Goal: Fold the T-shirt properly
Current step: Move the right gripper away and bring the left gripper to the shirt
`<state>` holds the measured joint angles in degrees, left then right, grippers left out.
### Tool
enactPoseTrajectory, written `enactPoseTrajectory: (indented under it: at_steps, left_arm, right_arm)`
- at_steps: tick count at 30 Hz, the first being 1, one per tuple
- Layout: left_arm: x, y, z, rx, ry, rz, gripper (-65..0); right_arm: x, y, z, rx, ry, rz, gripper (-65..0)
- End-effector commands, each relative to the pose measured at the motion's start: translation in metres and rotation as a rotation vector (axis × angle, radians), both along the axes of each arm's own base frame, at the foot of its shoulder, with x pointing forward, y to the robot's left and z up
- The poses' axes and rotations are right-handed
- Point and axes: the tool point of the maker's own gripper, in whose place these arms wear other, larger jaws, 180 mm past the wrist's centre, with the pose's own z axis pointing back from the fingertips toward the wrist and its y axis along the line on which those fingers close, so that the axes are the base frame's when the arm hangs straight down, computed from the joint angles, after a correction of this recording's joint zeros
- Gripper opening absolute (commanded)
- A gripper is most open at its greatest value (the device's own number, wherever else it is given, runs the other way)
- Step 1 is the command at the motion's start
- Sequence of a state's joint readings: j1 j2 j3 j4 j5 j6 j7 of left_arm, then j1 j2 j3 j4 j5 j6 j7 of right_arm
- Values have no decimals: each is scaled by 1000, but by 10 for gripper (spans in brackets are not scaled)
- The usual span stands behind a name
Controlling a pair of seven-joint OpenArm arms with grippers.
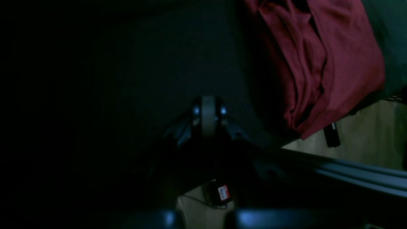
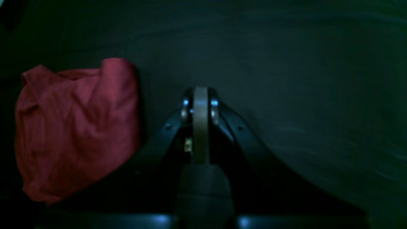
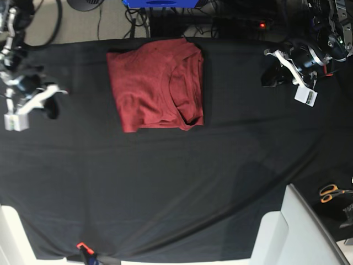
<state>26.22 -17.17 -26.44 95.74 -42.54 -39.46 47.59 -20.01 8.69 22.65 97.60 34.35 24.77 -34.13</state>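
Note:
The maroon T-shirt (image 3: pixel 156 83) lies folded into a rough rectangle on the black table cloth (image 3: pixel 165 182), near the far edge, with some wrinkles at its right side. My left gripper (image 3: pixel 271 76) is shut and empty, off to the shirt's right. In the left wrist view its pads (image 1: pixel 208 113) press together, with the T-shirt (image 1: pixel 318 63) at the upper right. My right gripper (image 3: pixel 51 107) is shut and holds nothing, left of the shirt. The right wrist view shows its pads (image 2: pixel 200 108) together over bare cloth, and the T-shirt (image 2: pixel 76 127) at the left.
Orange-handled scissors (image 3: pixel 331 192) lie at the table's right edge. A white panel (image 3: pixel 298 232) stands at the near right corner. A red clamp (image 3: pixel 83 247) grips the near edge. A blue object (image 3: pixel 160 3) and cables sit beyond the far edge.

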Motion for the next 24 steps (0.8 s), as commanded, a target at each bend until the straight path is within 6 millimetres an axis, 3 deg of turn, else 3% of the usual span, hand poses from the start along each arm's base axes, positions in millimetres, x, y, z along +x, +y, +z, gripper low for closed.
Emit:
enactPoseTrajectory:
  at_steps: [1,4,8,11,14,18,24]
  left_arm:
    - [5,1,9,-6,-36,-7,-650]
    - [4,2,6,10,-28,-9,-648]
    - [4,-2,6,-7,-31,-2,-408]
    - [6,-10,5,-33,-39,13,-176]
    - [6,-20,3,-69,-42,30,-26]
    - [12,-32,2,-113,-56,53,0]
    - [9,-35,-32,-184,34,113,0]
  right_arm:
    - [2,-7,7,21,-38,-1,-639]
    - [-8,-16,2,101,-58,10,-638]
    - [-22,-19,-18,132,-9,9,-638]
    - [-30,-22,-32,151,33,-10,-638]
    - [-34,-23,-39,159,55,-17,-639]
    - [-42,-24,-44,134,81,-7,-639]
    - [-47,-27,-54,58,124,18,-641]
